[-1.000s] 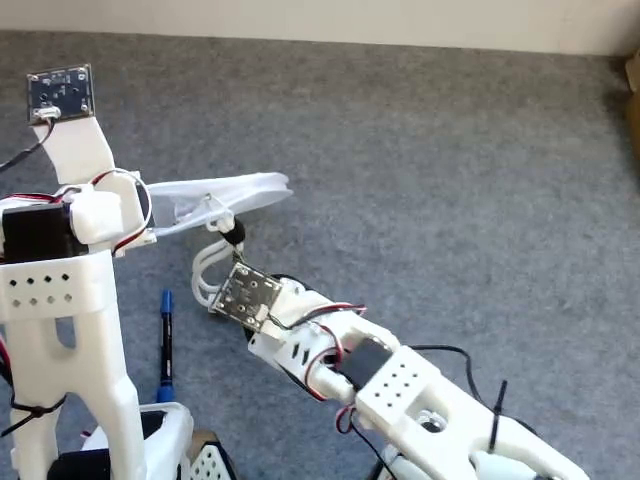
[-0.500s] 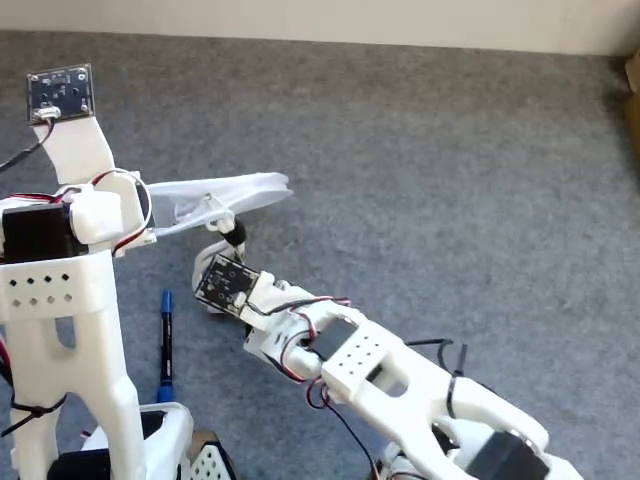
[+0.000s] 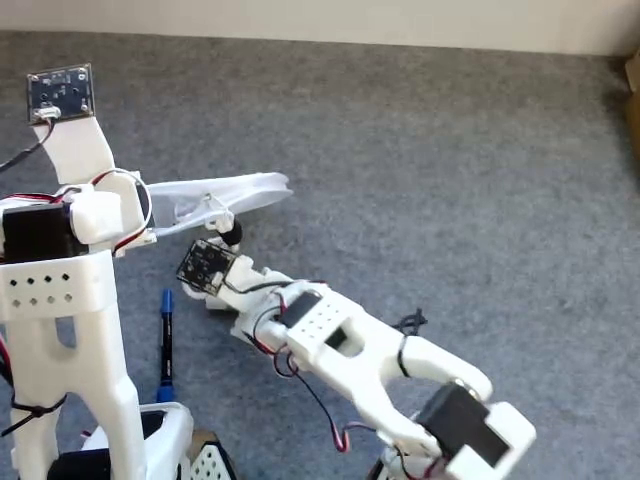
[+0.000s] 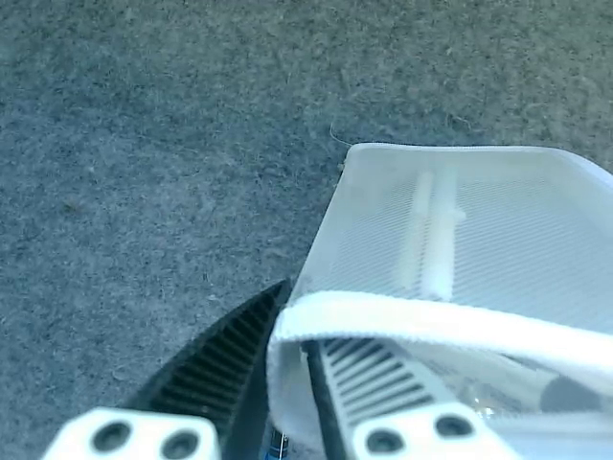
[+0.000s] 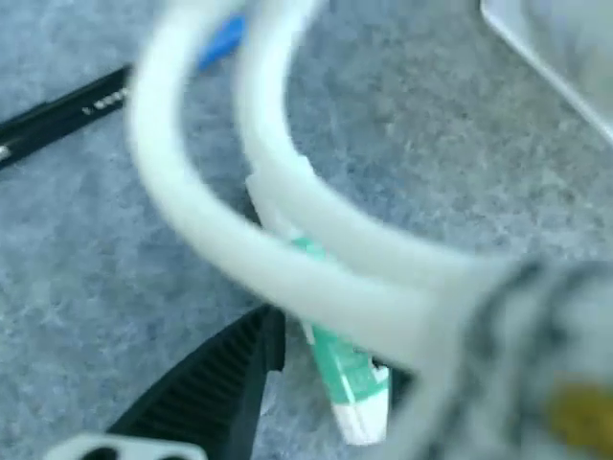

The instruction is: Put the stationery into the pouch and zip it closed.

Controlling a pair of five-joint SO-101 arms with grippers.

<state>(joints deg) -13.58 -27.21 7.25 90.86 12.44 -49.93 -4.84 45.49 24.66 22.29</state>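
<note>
Stationery, pen (image 3: 165,342): black barrel with a blue cap, lying loose on the grey counter (image 3: 450,150) close to the arm bases. It is not yet in the pouch (image 3: 235,190) and looks free for a later pick.
Stationery, stick (image 5: 340,383): a short green-and-white piece lying flat on the counter just beyond the pen, under the right pincer (image 5: 330,369). What it is exactly, I cannot tell.
Right pincer: low over the stick, with one black jaw just beside it. White cable loops (image 5: 263,134) hide the rest, so I cannot tell whether it has closed on the stick. Picking this piece is likely the step in hand.
Pouch: white mesh with a thick white hem, held off the counter just beyond the right pincer, I judge so that its mouth stays reachable for loading. Something slim and white shows through the mesh. The mouth seems to gape, with the zip undrawn.
Left pincer (image 4: 299,331): clamped on the pouch's hem near one corner, holding it lifted and steady.
</note>
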